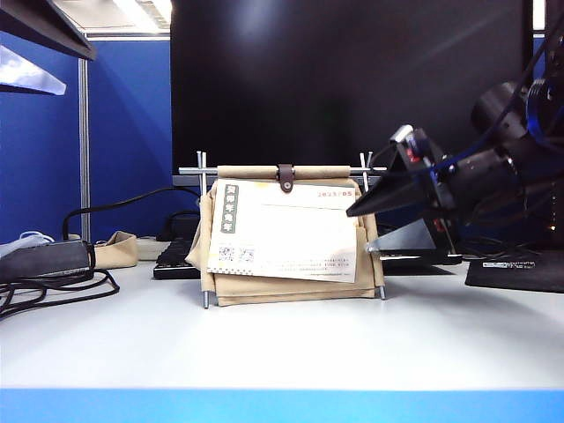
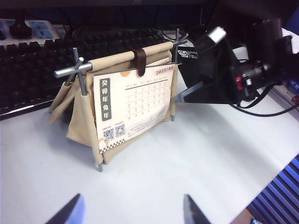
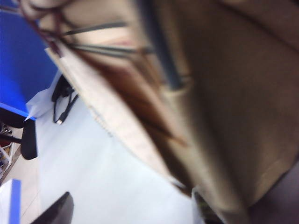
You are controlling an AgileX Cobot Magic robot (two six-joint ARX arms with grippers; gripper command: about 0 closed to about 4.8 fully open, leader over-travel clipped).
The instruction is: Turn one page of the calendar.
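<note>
- Black cables (image 1: 53, 286) lie at the table's (image 1: 282, 344) left; a black monitor (image 1: 352, 79) rises behind.
- The calendar (image 1: 291, 233) stands mid-table, the page (image 1: 286, 233) hanging in front.
- Left gripper (image 2: 133, 212): jaws wide, empty, well short of the calendar.
- Right gripper (image 1: 366, 229): jaws spread at the page's right edge, perhaps touching; its wrist view is blurred.

Lit evenly from ceiling strip lights (image 1: 132, 9) above the monitor (image 1: 352, 84), with faint glare on that dark screen. Soft shadow under the calendar (image 1: 291, 233). Sharp in exterior and left wrist views; heavily motion-blurred in the right wrist view.
</note>
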